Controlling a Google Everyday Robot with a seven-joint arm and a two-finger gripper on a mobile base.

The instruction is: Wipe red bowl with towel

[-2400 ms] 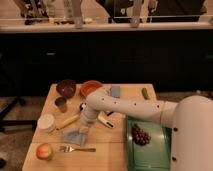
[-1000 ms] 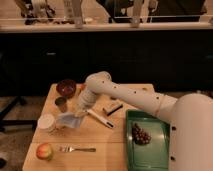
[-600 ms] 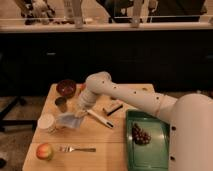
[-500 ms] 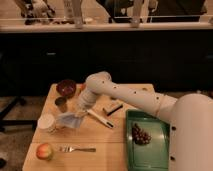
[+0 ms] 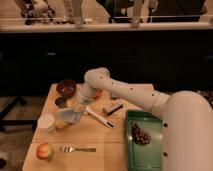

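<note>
Dim warm light; dark backdrop; soft shadows; jaws dusky at the towel (image 5: 69,116)

towel (image 5: 67,116): pale grey-blue, plain
bowl (image 5: 66,87): dark maroon-brown
tray (image 5: 150,156): green
apple (image 5: 45,151): red, yellowish
worktop (image 5: 102,137): light wood
pincer (image 5: 78,106): pale, at the towel, worktop's left

we count two bowls: the red bowl (image 5: 98,93), half hidden, and a maroon bowl (image 5: 66,87) near the counter's (image 5: 100,136) far left corner. one towel (image 5: 67,116), one apple (image 5: 45,151), one fork (image 5: 77,149), one white cup (image 5: 46,122), one green tray (image 5: 150,155), one bunch of grapes (image 5: 141,135). one end effector (image 5: 76,109), over the towel near the left edge.
</note>
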